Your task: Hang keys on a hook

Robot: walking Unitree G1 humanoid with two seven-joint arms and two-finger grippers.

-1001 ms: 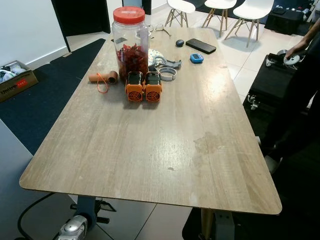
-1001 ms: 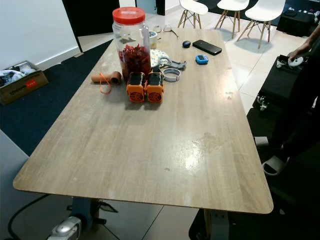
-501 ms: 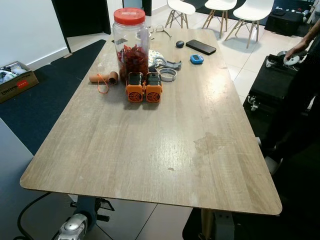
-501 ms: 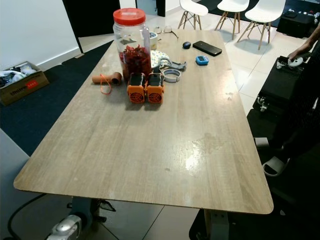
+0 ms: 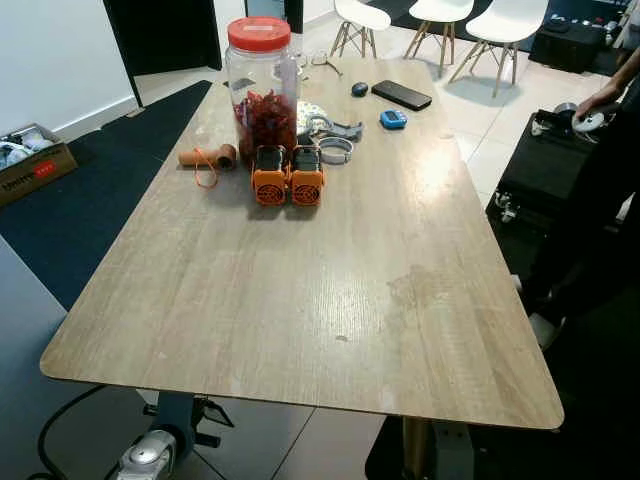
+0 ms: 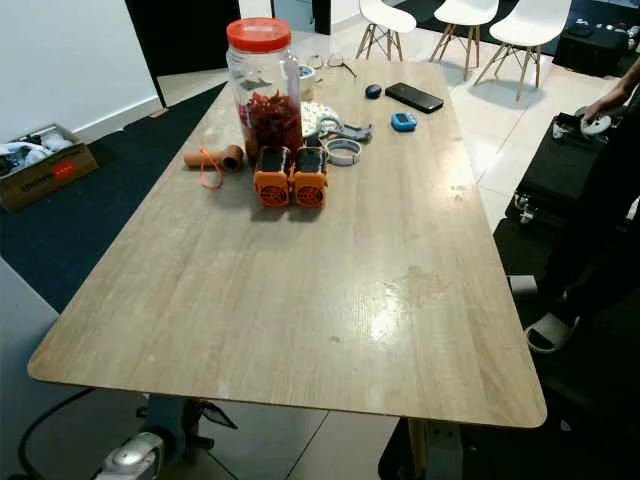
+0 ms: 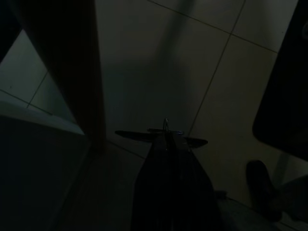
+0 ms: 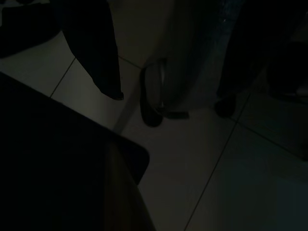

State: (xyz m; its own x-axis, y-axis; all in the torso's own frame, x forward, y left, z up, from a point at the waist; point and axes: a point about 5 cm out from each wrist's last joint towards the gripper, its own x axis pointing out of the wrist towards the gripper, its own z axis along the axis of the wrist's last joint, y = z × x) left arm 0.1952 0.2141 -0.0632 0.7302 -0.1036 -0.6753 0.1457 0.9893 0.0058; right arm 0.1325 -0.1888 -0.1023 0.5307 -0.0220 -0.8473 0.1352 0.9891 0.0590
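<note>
- Keys [image 7: 165, 131] first: down at my left side, a small metal loop and a thin dark crossbar poke out at the tip of my left gripper [image 7: 166, 137]. It is very dark down there, so I can't make out more of them than that.
- The left gripper's two black fingers are pressed together, pinching the keys, and they hang over pale floor tiles [image 7: 226, 82] just beside a dark upright post [image 7: 89, 72].
- My right gripper [image 8: 118, 197] hangs idle in the shade over tiled floor. It's only a dark shape, and I cannot tell whether it's apart or together.
- Ahead of me there's a long wooden table [image 5: 330, 290], with its near half bare.
- At the far end stands a tall clear jar [image 5: 261, 85] with a red lid and red contents. Two orange units [image 5: 288, 176] sit side by side right in front of it.
- Left of those lies a brown roll [image 5: 207, 155] with an orange band looped at it. To the right is a grey ring [image 5: 336, 149].
- Further back there's a small blue gadget [image 5: 393, 118], a black phone [image 5: 401, 93] and a dark rounded item [image 5: 360, 87].
- White chairs [image 5: 500, 25] stand beyond the table, and a cardboard box [image 5: 30, 162] sits on the dark carpet to the left.
- On the right, a person in dark clothes has a hand [image 5: 598, 98] on a black case [image 5: 550, 160].
</note>
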